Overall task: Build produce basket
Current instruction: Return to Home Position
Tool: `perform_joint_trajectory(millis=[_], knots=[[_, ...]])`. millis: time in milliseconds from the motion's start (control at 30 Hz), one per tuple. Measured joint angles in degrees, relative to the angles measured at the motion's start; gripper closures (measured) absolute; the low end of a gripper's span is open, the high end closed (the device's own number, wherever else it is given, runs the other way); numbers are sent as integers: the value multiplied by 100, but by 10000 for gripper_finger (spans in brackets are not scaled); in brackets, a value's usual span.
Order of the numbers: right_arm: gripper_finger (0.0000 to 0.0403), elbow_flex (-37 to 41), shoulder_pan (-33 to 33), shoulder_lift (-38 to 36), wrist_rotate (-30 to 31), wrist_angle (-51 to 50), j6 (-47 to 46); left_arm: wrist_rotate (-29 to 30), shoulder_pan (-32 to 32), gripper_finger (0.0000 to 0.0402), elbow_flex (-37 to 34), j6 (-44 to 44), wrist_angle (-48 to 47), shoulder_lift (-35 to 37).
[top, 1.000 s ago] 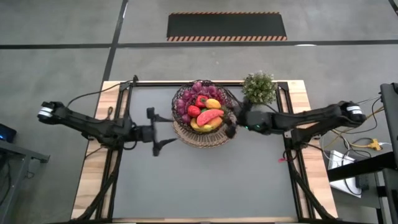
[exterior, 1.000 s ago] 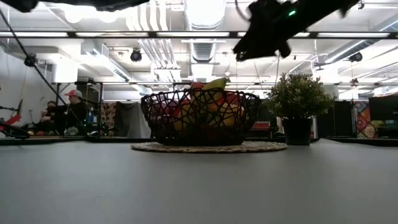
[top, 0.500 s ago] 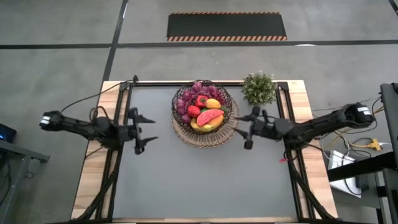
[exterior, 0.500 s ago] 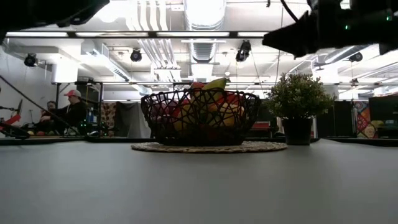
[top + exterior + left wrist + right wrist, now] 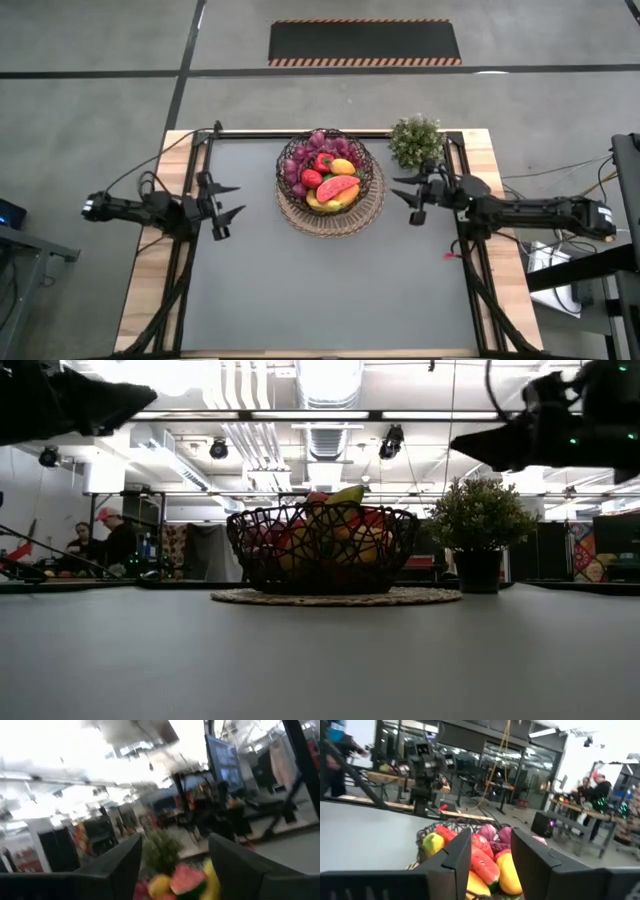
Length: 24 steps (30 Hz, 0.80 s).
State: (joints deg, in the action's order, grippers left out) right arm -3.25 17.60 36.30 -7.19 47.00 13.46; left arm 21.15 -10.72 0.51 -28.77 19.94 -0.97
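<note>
Left gripper point(image 5: 230, 200) hangs by the table's left edge, fingers spread and holding nothing, well apart from the basket point(image 5: 282, 165). At centre I see the produce point(image 5: 328, 175) heaped inside that basket, which stands on its mat point(image 5: 330, 227); I spot no piece outside it. Right gripper point(image 5: 408, 198) hovers near the potted plant point(image 5: 417, 140), fingers likewise apart and empty. I judge the filling done; only parking the arms is left.

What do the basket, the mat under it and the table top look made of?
The basket: dark brown metal wire, likely, judging by thin rigid crossing strands with open gaps. The mat: tan woven fibre, perhaps straw or rattan; its ringed weave shows. The table top: smooth matte grey sheet, material unclear.
</note>
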Motion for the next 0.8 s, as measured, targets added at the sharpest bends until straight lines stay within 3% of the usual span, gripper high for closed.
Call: perform_joint_trajectory(millis=[200, 367, 633, 800], knots=[[304, 256, 78, -978, -341, -454, 99, -15, -2, 202, -2, 684, -533, -255], [333, 256, 53, -2018, -1332, -969, -40, -60, 0, 206, -7, 820, -191, -310], [363, 260, 53, -3576, -1509, -2299, -310, 12, -2, 206, -13, 1304, -350, -358], [369, 258, 58, -3417, -1691, -2437, -868, 30, 0, 206, -15, 1322, -332, -447]])
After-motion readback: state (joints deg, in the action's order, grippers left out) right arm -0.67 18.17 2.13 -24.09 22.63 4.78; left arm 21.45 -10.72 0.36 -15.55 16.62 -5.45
